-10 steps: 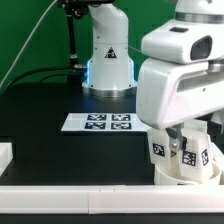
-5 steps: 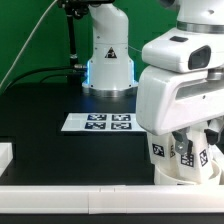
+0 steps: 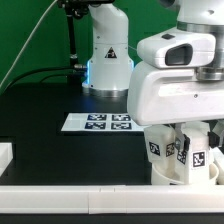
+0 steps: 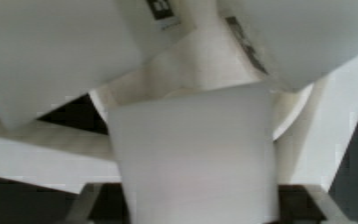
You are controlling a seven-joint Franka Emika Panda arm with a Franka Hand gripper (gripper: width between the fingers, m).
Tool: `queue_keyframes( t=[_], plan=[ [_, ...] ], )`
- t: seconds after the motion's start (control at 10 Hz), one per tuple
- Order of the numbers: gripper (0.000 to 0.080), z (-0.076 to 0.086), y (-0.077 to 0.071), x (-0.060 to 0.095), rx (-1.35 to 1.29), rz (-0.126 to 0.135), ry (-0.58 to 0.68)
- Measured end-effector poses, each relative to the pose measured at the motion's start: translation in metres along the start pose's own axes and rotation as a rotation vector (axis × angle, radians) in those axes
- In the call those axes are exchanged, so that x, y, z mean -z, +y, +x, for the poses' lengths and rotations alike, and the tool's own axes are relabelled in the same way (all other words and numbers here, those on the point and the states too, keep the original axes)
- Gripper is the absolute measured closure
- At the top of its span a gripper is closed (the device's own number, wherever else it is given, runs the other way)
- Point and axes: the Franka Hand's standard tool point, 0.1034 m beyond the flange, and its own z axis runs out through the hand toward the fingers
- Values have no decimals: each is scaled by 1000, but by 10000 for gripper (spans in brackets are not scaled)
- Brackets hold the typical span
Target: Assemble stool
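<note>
The stool stands at the exterior view's lower right: a round white seat with upright white legs carrying black-and-white tags. My gripper reaches down among those legs under its big white hand, and its fingers show on either side of a leg there. In the wrist view a wide white stool leg fills the whole gap between the dark fingers, and both jaws press its sides. My gripper is shut on this leg. Other white legs slant around it.
The marker board lies flat on the black table, left of the stool. Behind it stands the arm's white base. A white border strip runs along the front edge and a white block sits at the left.
The white hand has shifted slightly toward the exterior view's left and sunk a little over the stool. The tagged legs under it have moved slightly with it.
</note>
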Motion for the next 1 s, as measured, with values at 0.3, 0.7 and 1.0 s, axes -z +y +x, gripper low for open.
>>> queue_keyframes(
  t=[0.3,0.7,1.0],
  plan=[
    [459,6,0,0,-366,22,10],
    [459,4,-5,-2,-887,78,-13],
    [459,0,-7,-2,-1113,106,-23]
  ],
)
